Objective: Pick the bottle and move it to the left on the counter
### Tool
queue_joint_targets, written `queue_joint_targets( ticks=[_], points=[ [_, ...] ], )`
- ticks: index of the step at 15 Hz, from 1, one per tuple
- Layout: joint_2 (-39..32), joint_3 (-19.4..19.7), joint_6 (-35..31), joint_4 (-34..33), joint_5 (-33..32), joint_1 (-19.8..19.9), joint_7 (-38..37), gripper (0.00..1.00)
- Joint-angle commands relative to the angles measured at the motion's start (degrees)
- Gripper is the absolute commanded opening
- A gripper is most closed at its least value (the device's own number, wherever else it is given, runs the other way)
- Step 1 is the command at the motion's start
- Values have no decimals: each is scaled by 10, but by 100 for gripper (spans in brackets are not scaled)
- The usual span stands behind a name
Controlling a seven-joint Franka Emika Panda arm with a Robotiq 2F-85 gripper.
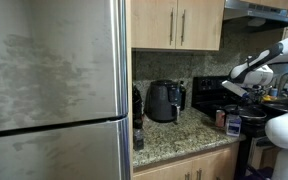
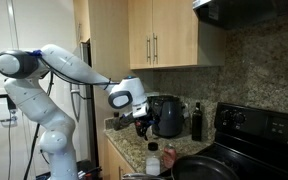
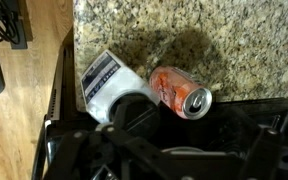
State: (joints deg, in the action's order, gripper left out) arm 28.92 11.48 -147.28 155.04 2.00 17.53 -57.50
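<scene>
Wrist view: bottle [image 3: 106, 82] sits on the granite surface [image 3: 219, 40] near its edge, just beside a red can [image 3: 182, 92]. My tool [image 2: 144, 128] hangs above them; it is fully open.

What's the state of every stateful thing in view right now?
bottle: on the counter, looks upright, not gripped.
can: on the counter beside the bottle, untouched.
gripper: above the counter, holding nothing; fully open.
air fryer: drawer shut.
upper cabinets: doors shut.
fridge: doors shut.
</scene>
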Motion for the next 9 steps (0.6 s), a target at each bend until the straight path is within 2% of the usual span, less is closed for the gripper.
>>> queue_joint_targets(
  ticks=[1,2,3,6,9],
  points=[
    [-14,14,45,-11,66,1,52,100],
    [-14,14,66,-12,74,8,55,100],
    [-10,-6,34,-3,65,14,42,100],
    [-10,-3,52,-3,70,18,43,100],
    [-31,14,116,-13,72,18,62,100]
  ],
)
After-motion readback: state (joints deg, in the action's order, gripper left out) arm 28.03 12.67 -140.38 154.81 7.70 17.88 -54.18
